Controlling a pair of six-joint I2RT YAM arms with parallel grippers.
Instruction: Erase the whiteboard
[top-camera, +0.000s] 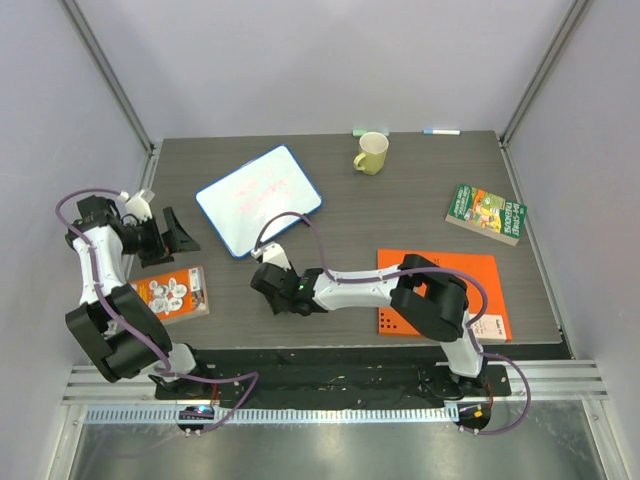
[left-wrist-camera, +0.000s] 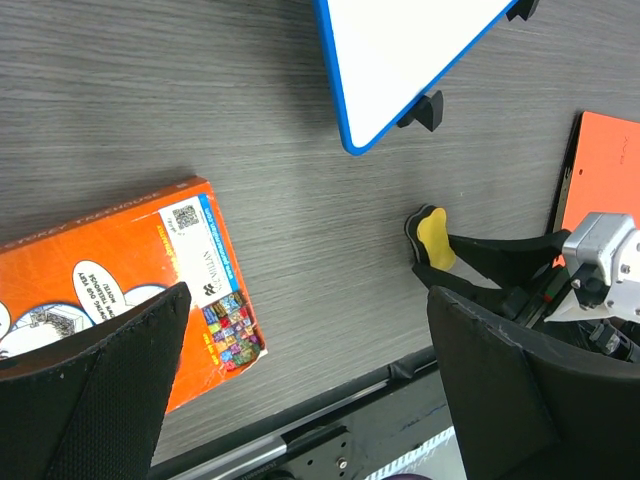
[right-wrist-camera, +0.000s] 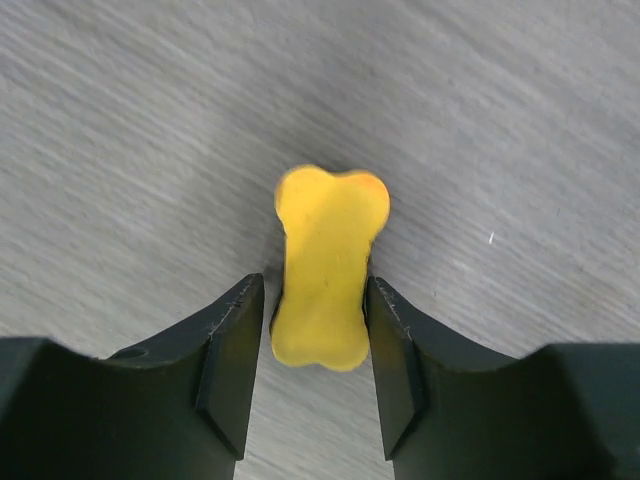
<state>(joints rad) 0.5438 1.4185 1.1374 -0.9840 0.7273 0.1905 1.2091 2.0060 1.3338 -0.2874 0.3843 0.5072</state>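
Yellow bone-shaped eraser (right-wrist-camera: 325, 270) sits between the narrowed jaws of my right gripper (right-wrist-camera: 315, 330); I can't tell if they pinch it. Left gripper (left-wrist-camera: 300, 390) gapes empty. A loose hold could drop it short of the whiteboard (top-camera: 258, 198) just beyond.

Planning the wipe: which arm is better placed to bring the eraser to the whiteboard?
Right: the right gripper straddles the eraser near the whiteboard; the left gripper hangs open by a book.

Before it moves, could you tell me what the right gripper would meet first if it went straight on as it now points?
The yellow bone-shaped eraser, lying between the fingers of the right gripper; beyond it, only bare table shows.
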